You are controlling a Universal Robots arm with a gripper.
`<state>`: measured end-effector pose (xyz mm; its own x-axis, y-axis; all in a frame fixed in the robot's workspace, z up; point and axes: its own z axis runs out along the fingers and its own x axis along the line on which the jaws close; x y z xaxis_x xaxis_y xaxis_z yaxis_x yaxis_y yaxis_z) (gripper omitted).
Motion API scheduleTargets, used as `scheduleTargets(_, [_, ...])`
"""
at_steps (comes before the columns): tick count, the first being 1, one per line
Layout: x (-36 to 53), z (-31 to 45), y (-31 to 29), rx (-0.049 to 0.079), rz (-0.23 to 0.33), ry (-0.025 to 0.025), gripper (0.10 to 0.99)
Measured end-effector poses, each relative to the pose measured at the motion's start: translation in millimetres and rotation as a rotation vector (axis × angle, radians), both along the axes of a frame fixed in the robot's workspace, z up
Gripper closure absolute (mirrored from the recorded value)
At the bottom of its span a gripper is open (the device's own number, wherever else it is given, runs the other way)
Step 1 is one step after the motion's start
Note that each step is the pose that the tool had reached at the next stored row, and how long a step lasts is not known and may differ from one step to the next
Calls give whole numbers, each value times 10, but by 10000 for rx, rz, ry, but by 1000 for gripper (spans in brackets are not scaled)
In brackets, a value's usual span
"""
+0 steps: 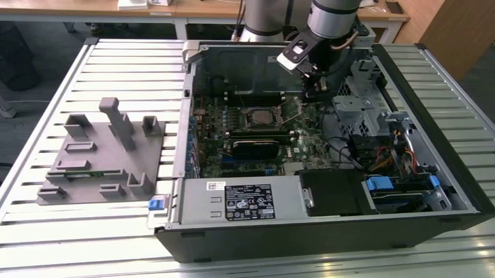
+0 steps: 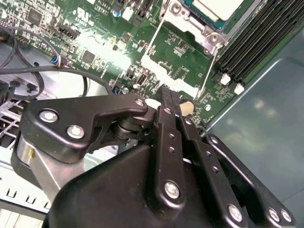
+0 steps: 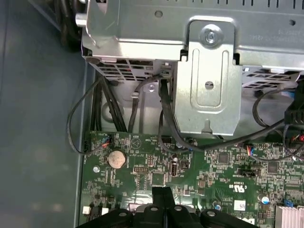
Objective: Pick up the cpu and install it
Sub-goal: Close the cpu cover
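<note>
Found the cpu (image 2: 219, 6) down in the socket, pale metal top up, lying flat inside the steel socket frame (image 2: 192, 23); reads as placed, not carried. Sits beyond the fingertips and off to one side, apart from the gripper (image 2: 166, 95), no contact. Fingers (image 3: 157, 197) pressed together in both wrist views, seam with no gap, nothing pinched (so an empty hand, by my read). Tips aimed down at the motherboard (image 2: 95, 42), low over it, short of the socket edge; can't tell whether touching the board. Thin wire lever (image 2: 152, 39) running from the frame toward the tips, looks swung free rather than hooked down. That is probably why the closed tips hang right there, since a narrow closed point suits a thin wire better than spread fingers; judgement only. Memory slots (image 2: 256, 33) past the socket, farther from the tips. On the hand's opposite side: coin cell (image 3: 115, 159) near the tips, then drive cage (image 3: 209, 80) with loose black cables (image 3: 76, 123) draped below it. Whole lot inside the case (image 1: 441, 104), laid open-side-up on the slatted table (image 1: 46, 243), which gives the arm top-down reach. Grey fixture (image 1: 101, 168) outside the case, well apart from the hand.
</note>
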<state>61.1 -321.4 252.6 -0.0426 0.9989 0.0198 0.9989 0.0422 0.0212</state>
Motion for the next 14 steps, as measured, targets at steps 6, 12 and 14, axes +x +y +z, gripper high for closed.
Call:
scheduleTargets(6, [57,-19,26,-59,0,6,980])
scheduleTargets(12, [71,-80,51,-78,0,23,980])
scheduleTargets(14, [71,-115,58,-77,0,34,980])
